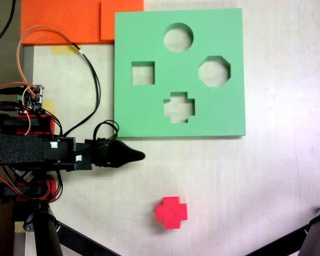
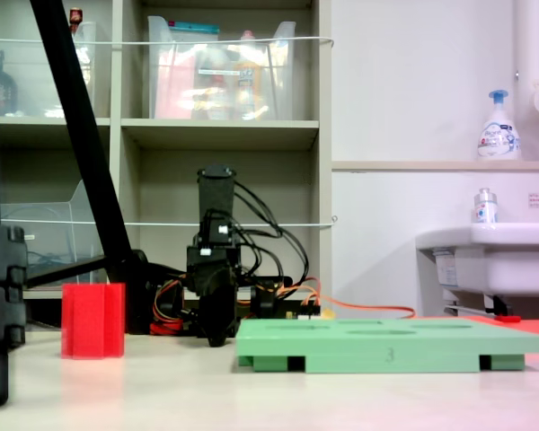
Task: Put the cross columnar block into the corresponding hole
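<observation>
**Block Free on Table, Gripper Closed and Empty**

In the second exterior view, the cross columnar block (image 2: 92,321) is seen standing upright on the table (image 2: 269,395) toward the second exterior view's left. In the first exterior view, the same block (image 1: 171,212) is shown resting on bare table surface, its plus-shaped face turned up.

The gripper (image 1: 133,155) is located well apart from the block, toward the first exterior view's upper left of it. The fingers are brought together to a single dark tip, and nothing is held between them. No contact with the block is made.

The green foam board (image 1: 229,106) lies flat. The corresponding hole (image 1: 179,107) is cut near the board's edge closest to the block, and it is unoccupied. The gripper tip is positioned just outside the board's lower-left corner in the first exterior view.

Shelving (image 2: 225,135) is visible behind the arm in the second exterior view.
</observation>
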You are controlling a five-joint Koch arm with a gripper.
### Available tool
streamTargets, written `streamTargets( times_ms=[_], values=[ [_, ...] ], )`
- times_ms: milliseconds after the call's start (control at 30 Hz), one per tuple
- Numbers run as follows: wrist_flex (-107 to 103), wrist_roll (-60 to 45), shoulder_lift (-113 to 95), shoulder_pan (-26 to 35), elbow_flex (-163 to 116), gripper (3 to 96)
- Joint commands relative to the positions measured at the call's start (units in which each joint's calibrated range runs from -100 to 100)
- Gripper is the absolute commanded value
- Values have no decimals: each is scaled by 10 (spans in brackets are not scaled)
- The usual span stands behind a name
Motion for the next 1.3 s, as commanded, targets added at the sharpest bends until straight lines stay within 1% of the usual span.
streamTargets(
  times_ms=[33,833,933,967,1033,1133,1167,1233,1300],
  values=[
    [-63,-4,-5,1,-11,497],
    [-63,-4,-5,1,-11,495],
    [-63,3,-5,-10,-11,497],
    [-61,32,-5,-12,-11,499],
    [-53,153,-5,-21,-11,498],
    [-72,238,-5,-30,-11,493],
    [-103,258,-5,-34,26,493],
    [-279,304,-5,-36,167,493],
    [-396,326,-5,-36,299,493]
  ],
)
